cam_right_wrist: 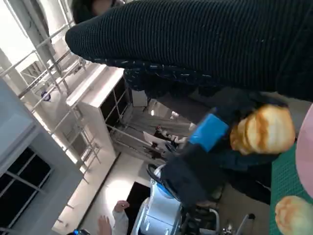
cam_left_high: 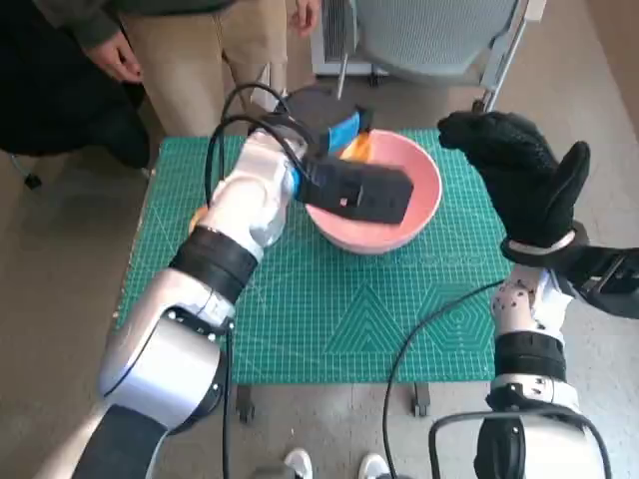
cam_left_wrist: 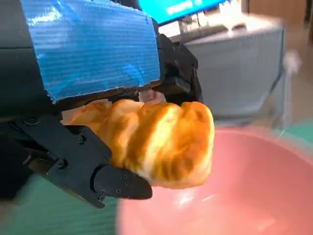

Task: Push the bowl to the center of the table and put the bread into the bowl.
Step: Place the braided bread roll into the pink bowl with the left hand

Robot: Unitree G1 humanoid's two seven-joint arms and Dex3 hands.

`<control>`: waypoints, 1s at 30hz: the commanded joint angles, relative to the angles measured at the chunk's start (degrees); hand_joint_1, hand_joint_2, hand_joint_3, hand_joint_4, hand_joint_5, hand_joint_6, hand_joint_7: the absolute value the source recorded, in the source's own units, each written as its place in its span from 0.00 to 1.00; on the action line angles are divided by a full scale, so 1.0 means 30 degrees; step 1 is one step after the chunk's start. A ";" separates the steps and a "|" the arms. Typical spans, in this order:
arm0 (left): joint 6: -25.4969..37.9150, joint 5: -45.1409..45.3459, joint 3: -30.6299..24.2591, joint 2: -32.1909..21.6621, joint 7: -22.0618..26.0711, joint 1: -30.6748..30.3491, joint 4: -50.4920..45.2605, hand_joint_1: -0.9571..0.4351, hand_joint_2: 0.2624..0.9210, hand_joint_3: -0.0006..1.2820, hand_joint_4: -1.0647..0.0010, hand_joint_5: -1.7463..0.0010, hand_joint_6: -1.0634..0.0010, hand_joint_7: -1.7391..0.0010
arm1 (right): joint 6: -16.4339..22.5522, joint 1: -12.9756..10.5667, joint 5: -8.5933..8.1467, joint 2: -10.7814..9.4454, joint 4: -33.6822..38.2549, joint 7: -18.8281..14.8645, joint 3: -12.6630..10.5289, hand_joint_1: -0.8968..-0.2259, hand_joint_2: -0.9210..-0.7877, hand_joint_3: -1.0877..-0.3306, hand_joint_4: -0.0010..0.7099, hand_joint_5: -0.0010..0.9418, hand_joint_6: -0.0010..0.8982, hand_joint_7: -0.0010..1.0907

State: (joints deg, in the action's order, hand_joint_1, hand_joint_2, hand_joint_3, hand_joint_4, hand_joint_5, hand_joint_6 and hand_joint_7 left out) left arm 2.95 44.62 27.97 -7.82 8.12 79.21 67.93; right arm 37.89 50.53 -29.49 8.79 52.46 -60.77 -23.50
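Note:
The pink bowl (cam_left_high: 384,200) stands on the green mat (cam_left_high: 349,309), a little right of the middle and toward the far side. My left hand (cam_left_high: 334,130), blue tape on its back, holds a golden bread roll (cam_left_high: 357,150) above the bowl's far left rim. In the left wrist view the bread (cam_left_wrist: 161,142) is pinched between the black fingers (cam_left_wrist: 98,171), with the bowl (cam_left_wrist: 234,191) right below. The right wrist view shows the same bread (cam_right_wrist: 264,129) in that hand (cam_right_wrist: 208,134). My gloved right hand (cam_left_high: 524,180) hovers raised beside the bowl's right side, holding nothing.
A second bread roll (cam_left_high: 197,215) lies on the mat left of my left forearm, and also shows as a roll (cam_right_wrist: 292,215) in the right wrist view. A person (cam_left_high: 200,50) stands at the table's far side. A grey chair (cam_left_high: 429,30) is behind the table.

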 commanded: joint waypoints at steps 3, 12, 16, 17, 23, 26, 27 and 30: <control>0.0259 -0.0580 0.0001 0.0796 -0.0354 0.1177 0.1731 0.77 0.91 0.30 0.59 0.15 0.50 0.42 | -0.0277 -0.0690 -0.0120 0.0039 -0.0403 0.0280 0.0149 0.30 0.00 0.53 0.23 0.00 0.23 0.03; 0.0760 -0.0897 0.0171 0.1478 -0.0082 0.1523 0.2513 0.69 1.00 0.23 0.63 0.16 0.62 0.19 | -0.0387 -0.0988 -0.0132 0.0104 -0.0775 0.0369 0.0206 0.30 0.00 0.54 0.22 0.00 0.23 0.03; 0.0785 -0.1233 -0.0022 0.1677 -0.0228 0.1452 0.2572 0.69 1.00 0.27 0.68 0.13 0.68 0.15 | -0.0383 -0.1078 -0.0161 0.0092 -0.0819 0.0380 0.0210 0.30 0.00 0.54 0.22 0.00 0.23 0.03; 0.0780 -0.1314 -0.0054 0.1732 -0.0247 0.1436 0.2582 0.69 1.00 0.28 0.69 0.12 0.69 0.14 | -0.0378 -0.1091 -0.0169 0.0094 -0.0813 0.0375 0.0207 0.30 0.00 0.54 0.22 0.00 0.23 0.03; 0.1010 -0.1252 0.0278 0.2126 -0.0036 0.1498 0.2733 0.69 1.00 0.28 0.69 0.12 0.69 0.14 | -0.0332 -0.1260 -0.0188 0.0033 -0.0950 0.0397 0.0244 0.31 0.00 0.54 0.22 0.00 0.23 0.03; 0.1285 -0.1311 0.0311 0.2284 0.0114 0.1572 0.2820 0.69 1.00 0.27 0.68 0.13 0.68 0.14 | -0.0371 -0.1302 -0.0190 0.0024 -0.1040 0.0432 0.0274 0.31 0.00 0.54 0.21 0.00 0.23 0.03; 0.1348 -0.1364 0.0281 0.2323 0.0207 0.1590 0.2838 0.69 1.00 0.27 0.68 0.13 0.68 0.14 | -0.0389 -0.1315 -0.0195 0.0035 -0.1062 0.0449 0.0273 0.31 0.00 0.54 0.21 0.00 0.23 0.03; 0.1448 -0.1679 0.0065 0.2373 0.0625 0.1586 0.2856 0.69 1.00 0.24 0.64 0.16 0.64 0.17 | -0.0450 -0.1288 -0.0253 0.0100 -0.0972 0.0428 0.0223 0.31 0.00 0.54 0.21 0.00 0.23 0.03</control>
State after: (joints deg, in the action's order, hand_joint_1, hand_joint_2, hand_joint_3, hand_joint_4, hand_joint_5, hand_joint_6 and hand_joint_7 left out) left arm 6.77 40.34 28.50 -1.07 8.76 81.83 76.08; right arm 37.31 48.25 -29.58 8.79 49.32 -59.76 -22.93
